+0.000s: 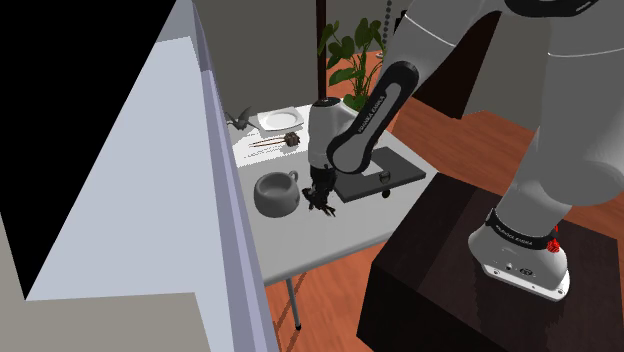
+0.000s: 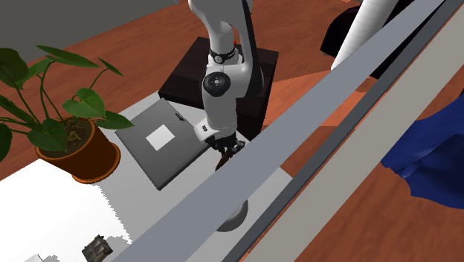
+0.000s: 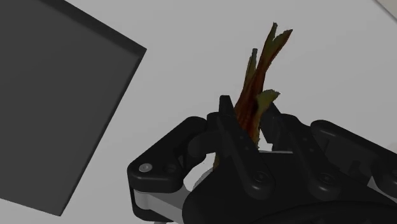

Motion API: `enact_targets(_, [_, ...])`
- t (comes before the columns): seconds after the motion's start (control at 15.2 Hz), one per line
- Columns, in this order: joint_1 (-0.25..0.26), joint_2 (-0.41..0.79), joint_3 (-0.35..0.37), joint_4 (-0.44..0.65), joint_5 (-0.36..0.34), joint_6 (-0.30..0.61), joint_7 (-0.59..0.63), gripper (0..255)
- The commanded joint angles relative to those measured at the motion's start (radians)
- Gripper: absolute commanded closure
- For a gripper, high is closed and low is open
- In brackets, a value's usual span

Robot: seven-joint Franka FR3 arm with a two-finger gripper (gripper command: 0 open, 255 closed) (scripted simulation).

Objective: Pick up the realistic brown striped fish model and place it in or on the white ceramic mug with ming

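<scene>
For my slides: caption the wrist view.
Gripper shut on the fish over a white table, dark board beside.

The white arm (image 1: pixel 450 50) rises from its base (image 1: pixel 520 250) at the shoulder view's lower right, arches over and reaches toward that view's left, where a dark forearm link (image 1: pixel 372 108) slants downward. The white wrist (image 1: pixel 322 125) points almost straight down, and the black gripper (image 1: pixel 321 198) hangs low beneath it. In the second exterior view the arm runs down from the top edge, with a round dark joint (image 2: pixel 217 82) facing the camera. In the wrist view the two fingers (image 3: pixel 232 137) are drawn close together (not quite meeting) and clasp a slim brown fish (image 3: pixel 257 76) between them, its forked tail sticking out beyond the fingertips.
</scene>
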Motion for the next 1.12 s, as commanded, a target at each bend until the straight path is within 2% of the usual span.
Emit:
enact_targets(0.0, [-0.004,-0.026,0.006,-0.003,0.008,-0.023,-0.004,255])
enact_targets(1.06, [-0.026,-0.224,0.036,0.009,0.077,-0.229,-0.043,255])
